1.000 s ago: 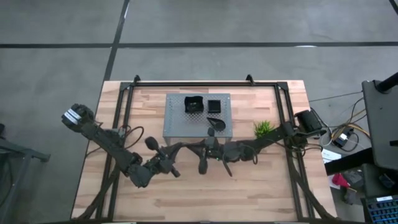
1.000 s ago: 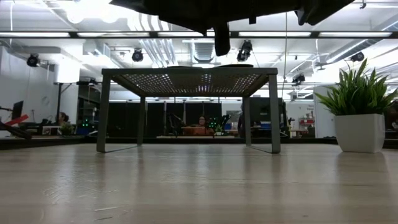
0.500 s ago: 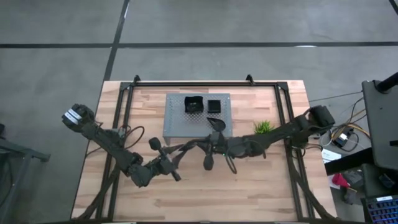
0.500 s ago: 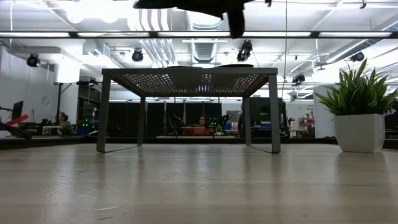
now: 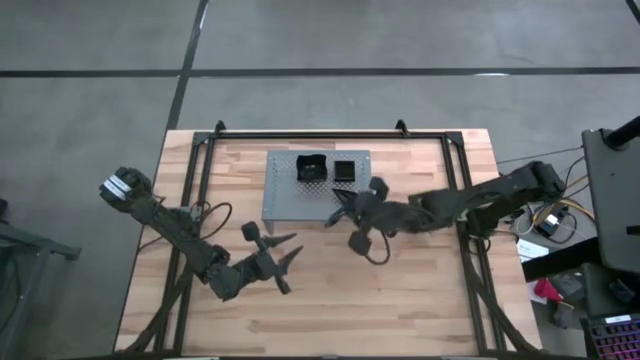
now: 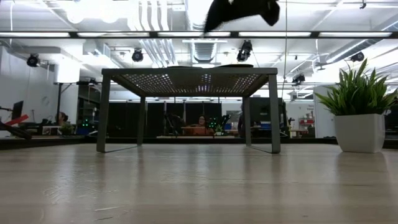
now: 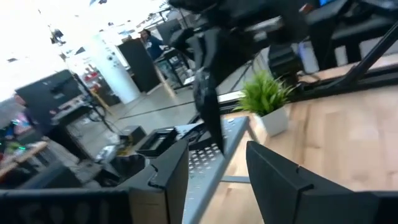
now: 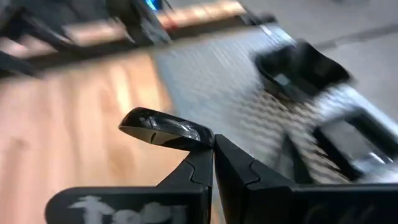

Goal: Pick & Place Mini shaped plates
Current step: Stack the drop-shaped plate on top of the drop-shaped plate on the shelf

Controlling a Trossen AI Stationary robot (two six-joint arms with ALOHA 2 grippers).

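The right gripper (image 8: 212, 163) is clamped on the rim of a leaf-shaped plate (image 8: 165, 129), held in the air just short of the rack (image 5: 285, 205). With so thin a bite on the rim, the plate could twist or slip out. Its long axis runs sideways across the fingertips, tapered end away. The left gripper (image 5: 290, 262) waits over the counter (image 5: 420, 300), fingers apart, well behind.

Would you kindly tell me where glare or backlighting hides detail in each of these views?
Low view: the ceiling lights glare, so the arm overhead is a black silhouette and the rack glows through its holes. Left wrist view: the room behind is washed out white. Right wrist view: the teardrop plate in the right claw shows a glint. High view: even light, faint shadows.
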